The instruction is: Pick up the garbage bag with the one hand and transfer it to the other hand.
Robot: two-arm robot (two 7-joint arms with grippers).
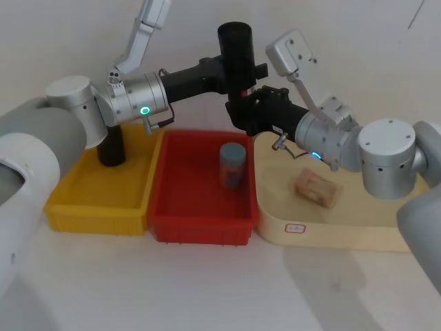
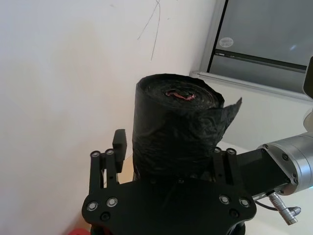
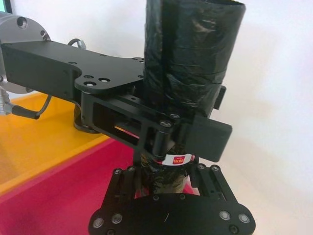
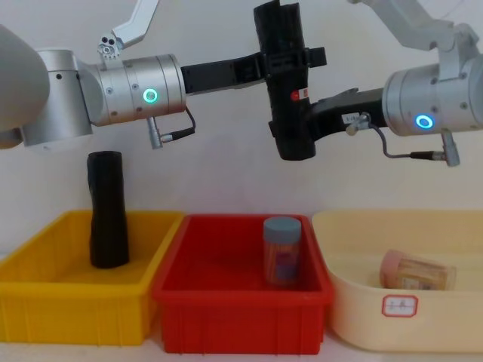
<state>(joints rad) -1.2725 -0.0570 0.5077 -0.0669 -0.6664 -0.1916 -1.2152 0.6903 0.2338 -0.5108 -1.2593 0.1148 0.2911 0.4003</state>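
Note:
The garbage bag (image 1: 236,48), a tall black roll with a small red-and-white label (image 4: 302,94), hangs upright in the air above the red bin (image 1: 200,227). My left gripper (image 1: 238,72), on the arm with the green ring, is open around its upper half (image 4: 283,38). My right gripper (image 1: 242,114), on the arm with the blue ring, comes in from the right. In the right wrist view its fingers (image 3: 128,172) press both sides of the roll's lower end, just below the label (image 3: 177,159). In the left wrist view the roll's top (image 2: 176,122) rises between my left gripper's (image 2: 166,159) fingers.
A plain black roll (image 1: 110,148) stands in the yellow bin (image 1: 89,217) at the left. A blue-lidded jar (image 1: 232,165) stands in the red bin, directly under the held roll. A pink-lidded jar (image 1: 318,187) lies in the cream tray (image 1: 331,231) at the right.

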